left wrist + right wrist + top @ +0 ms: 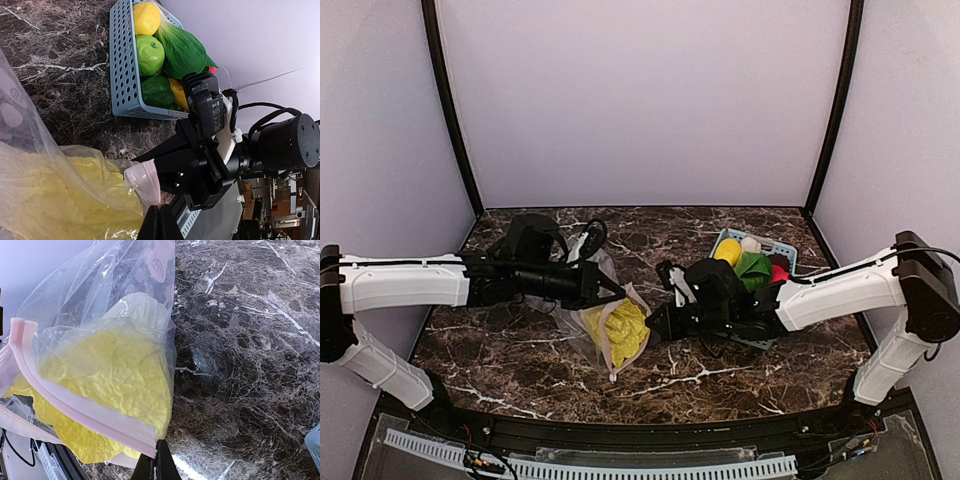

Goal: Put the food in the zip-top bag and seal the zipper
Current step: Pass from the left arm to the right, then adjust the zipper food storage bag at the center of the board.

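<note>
The clear zip-top bag (582, 318) lies mid-table with the pale yellow napa cabbage (623, 330) inside it. My left gripper (623, 293) is shut on the far end of the pinkish zipper (145, 182); its fingertips (161, 222) pinch the strip. My right gripper (655, 325) is shut on the zipper's other end (150, 437), and the cabbage (115, 385) bulges behind the strip. The mouth gapes between the two grips. More food sits in the basket: a lemon (146, 17), a green apple (150, 52) and an orange-yellow pepper (179, 92).
The light-blue slotted basket (778, 247) stands at the right rear, just behind my right arm, with a green leafy vegetable (182, 47) and a dark green piece (157, 90) among the food. The dark marble table (720, 370) is walled on three sides.
</note>
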You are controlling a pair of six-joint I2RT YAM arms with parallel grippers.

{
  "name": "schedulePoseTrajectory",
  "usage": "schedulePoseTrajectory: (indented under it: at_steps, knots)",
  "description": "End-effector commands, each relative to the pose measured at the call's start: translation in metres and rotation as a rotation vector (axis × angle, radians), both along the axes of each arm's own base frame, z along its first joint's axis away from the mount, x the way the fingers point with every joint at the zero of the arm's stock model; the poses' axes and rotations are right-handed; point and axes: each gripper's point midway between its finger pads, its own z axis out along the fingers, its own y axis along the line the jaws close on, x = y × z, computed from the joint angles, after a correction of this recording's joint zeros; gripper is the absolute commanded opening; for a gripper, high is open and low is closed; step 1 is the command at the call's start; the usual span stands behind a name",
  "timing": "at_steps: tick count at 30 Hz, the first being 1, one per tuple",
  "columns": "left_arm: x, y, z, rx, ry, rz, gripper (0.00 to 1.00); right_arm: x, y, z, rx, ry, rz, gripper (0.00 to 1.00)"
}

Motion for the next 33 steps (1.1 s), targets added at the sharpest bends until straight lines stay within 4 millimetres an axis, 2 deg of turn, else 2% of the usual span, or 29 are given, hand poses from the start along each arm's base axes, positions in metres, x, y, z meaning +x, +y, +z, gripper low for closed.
schedulePoseTrajectory:
  at_steps: [1, 2, 5, 8, 10, 14, 18, 19, 23, 29, 30, 31, 32, 33]
  knots:
    - [-0.001, 0.013, 0.011, 0.052, -0.065, 0.001, 0.08, 0.003, 0.003, 0.028, 0.035, -0.043, 0.001, 0.00]
    - [0.000, 0.018, 0.008, 0.089, -0.080, 0.005, 0.13, 0.002, 0.003, 0.032, 0.037, -0.044, 0.000, 0.00]
    - [0.000, 0.029, 0.006, 0.168, -0.117, 0.003, 0.43, 0.000, 0.001, 0.041, 0.031, -0.029, -0.005, 0.00]
    - [-0.005, 0.042, 0.008, 0.227, -0.161, -0.007, 0.58, -0.003, 0.002, 0.051, 0.034, -0.022, -0.014, 0.00]
    - [-0.009, 0.050, 0.012, 0.244, -0.185, -0.013, 0.63, -0.003, 0.003, 0.056, 0.028, -0.021, -0.034, 0.00]
    - [-0.025, 0.060, 0.017, 0.251, -0.209, -0.035, 0.65, -0.003, 0.006, 0.065, 0.010, -0.010, -0.073, 0.00]
    - [-0.040, 0.074, 0.008, 0.292, -0.203, -0.022, 0.67, 0.000, 0.013, 0.082, 0.033, -0.012, -0.106, 0.00]
    - [-0.044, 0.079, -0.001, 0.319, -0.192, -0.014, 0.68, 0.001, 0.014, 0.086, 0.035, -0.016, -0.115, 0.00]
    - [-0.059, 0.087, -0.006, 0.311, -0.189, 0.005, 0.73, 0.009, 0.013, 0.095, 0.021, -0.027, -0.168, 0.00]
    - [-0.074, 0.081, -0.007, 0.239, -0.195, -0.005, 0.82, 0.019, 0.012, 0.108, 0.016, -0.039, -0.232, 0.00]
    - [-0.073, 0.076, -0.003, 0.206, -0.206, -0.003, 0.83, 0.020, 0.013, 0.111, 0.019, -0.041, -0.235, 0.00]
    - [-0.076, 0.074, -0.008, 0.193, -0.188, -0.007, 0.83, 0.021, 0.013, 0.112, 0.019, -0.041, -0.240, 0.00]
    - [-0.076, 0.067, -0.003, 0.145, -0.198, -0.014, 0.83, 0.022, 0.014, 0.113, 0.020, -0.040, -0.245, 0.00]
    - [-0.077, 0.065, -0.010, 0.138, -0.176, -0.012, 0.83, 0.023, 0.014, 0.113, 0.020, -0.040, -0.249, 0.00]
